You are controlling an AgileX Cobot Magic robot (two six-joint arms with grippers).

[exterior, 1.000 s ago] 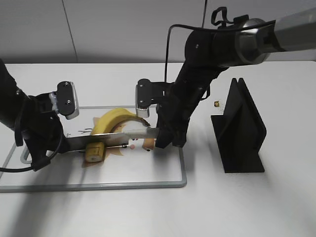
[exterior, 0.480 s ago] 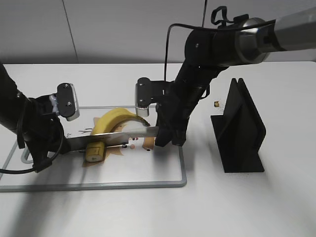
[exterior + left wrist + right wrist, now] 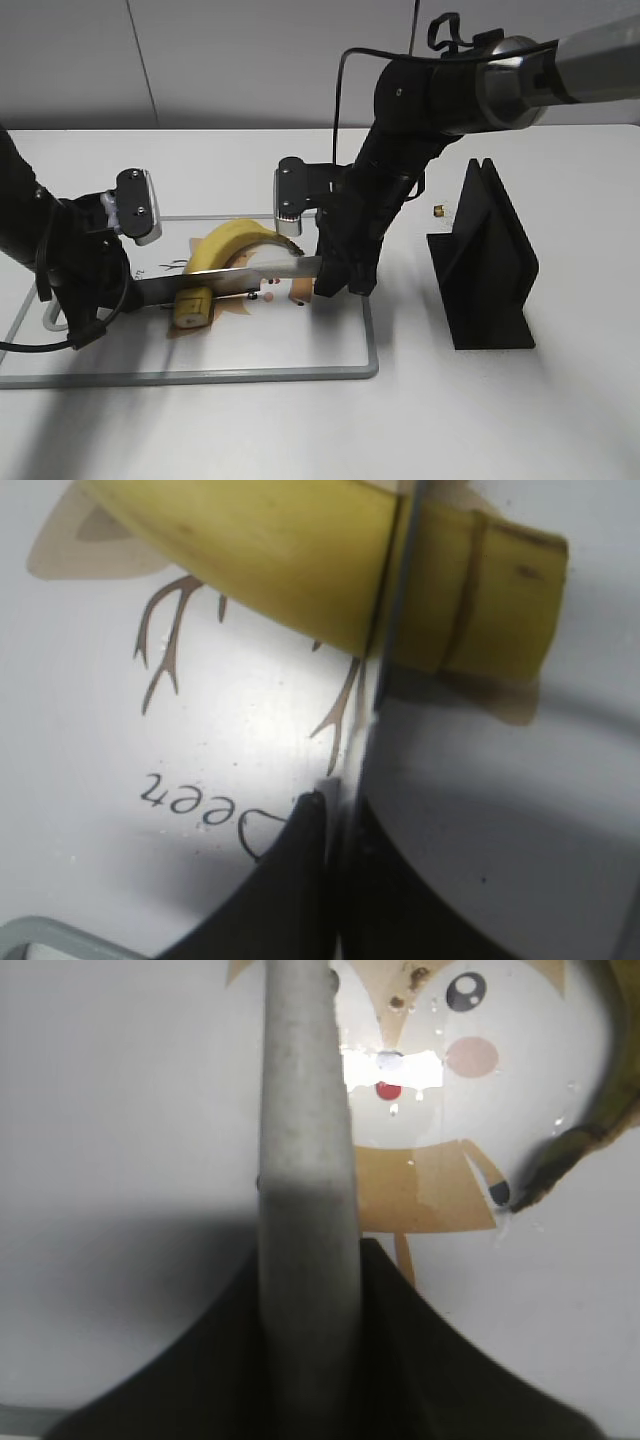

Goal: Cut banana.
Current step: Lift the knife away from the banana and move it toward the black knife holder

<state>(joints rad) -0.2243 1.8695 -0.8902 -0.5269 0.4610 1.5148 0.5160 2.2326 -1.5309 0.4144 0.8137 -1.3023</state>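
The banana (image 3: 232, 243) is yellow and curved and lies on the white cutting board (image 3: 300, 372). A knife (image 3: 235, 280) lies across it near its flat cut end (image 3: 192, 308). My right gripper (image 3: 335, 275) is shut on the grey knife handle (image 3: 305, 1160). My left gripper (image 3: 122, 292) is shut on the blade's tip end. In the left wrist view the blade (image 3: 385, 650) is sunk into the banana (image 3: 270, 550), with a short end piece (image 3: 480, 600) beyond it, and my left gripper (image 3: 335, 810) pinches the blade. The dark stem tip (image 3: 560, 1150) shows in the right wrist view, where my right gripper (image 3: 310, 1280) clamps the handle.
The board has a grey raised rim and a printed cartoon deer (image 3: 420, 1070). A black slotted knife stand (image 3: 485, 265) stands to the right of the board. A small brass-coloured object (image 3: 438, 210) lies on the white table behind it.
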